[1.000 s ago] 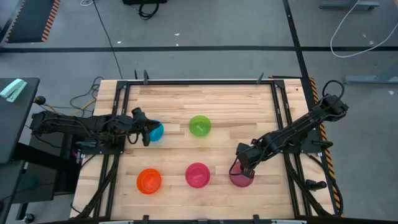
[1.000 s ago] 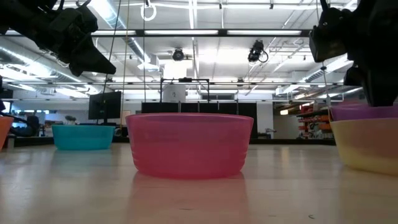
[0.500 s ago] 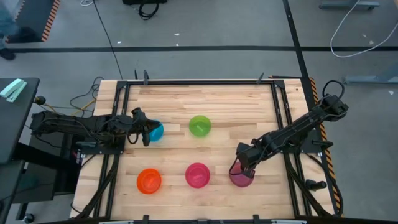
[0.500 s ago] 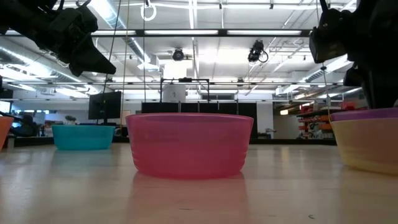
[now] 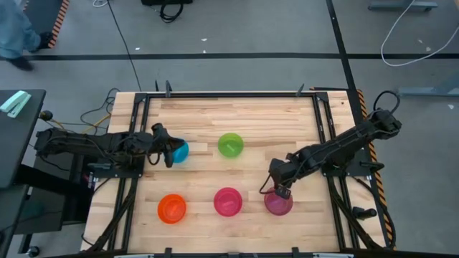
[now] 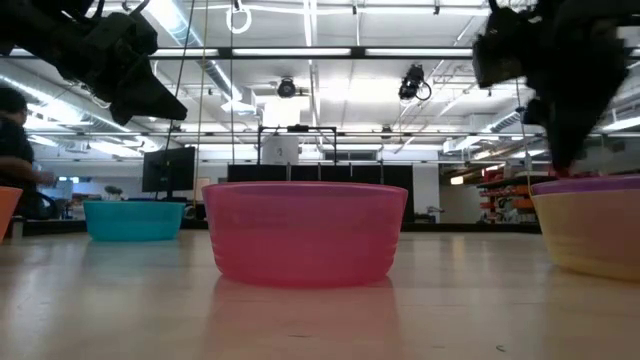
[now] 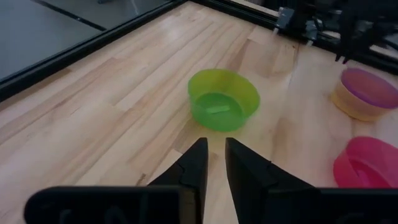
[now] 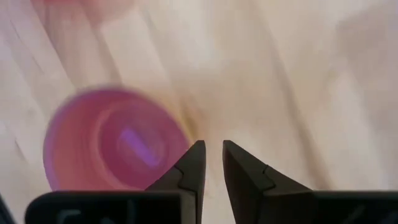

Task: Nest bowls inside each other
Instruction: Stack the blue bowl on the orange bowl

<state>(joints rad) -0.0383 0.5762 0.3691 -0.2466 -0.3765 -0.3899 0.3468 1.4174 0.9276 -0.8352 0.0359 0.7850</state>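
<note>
The purple bowl [image 5: 279, 206] sits nested in the yellow bowl [image 6: 590, 235] at the near right; only its rim [image 6: 592, 183] stands above the yellow wall. My right gripper [image 8: 211, 149] hangs just above and beside it, pointing down, open by a narrow gap with nothing between the fingers. The magenta bowl [image 5: 228, 201], orange bowl [image 5: 172, 208], green bowl [image 5: 230, 145] and blue bowl [image 5: 179, 151] each rest on their bases on the table. My left gripper [image 5: 168, 155] hovers above the blue bowl, open by a narrow gap and holding nothing.
The wooden table [image 5: 272, 122] has a black frame along its edges. Bare wood lies across the far half and between the bowls. A person [image 5: 16, 36] walks on the floor beyond the far left corner.
My right gripper has come up off the purple bowl's rim and shifted a little toward the table's far edge, leaving the bowl in the yellow one. The bowl has sunk a little lower.
</note>
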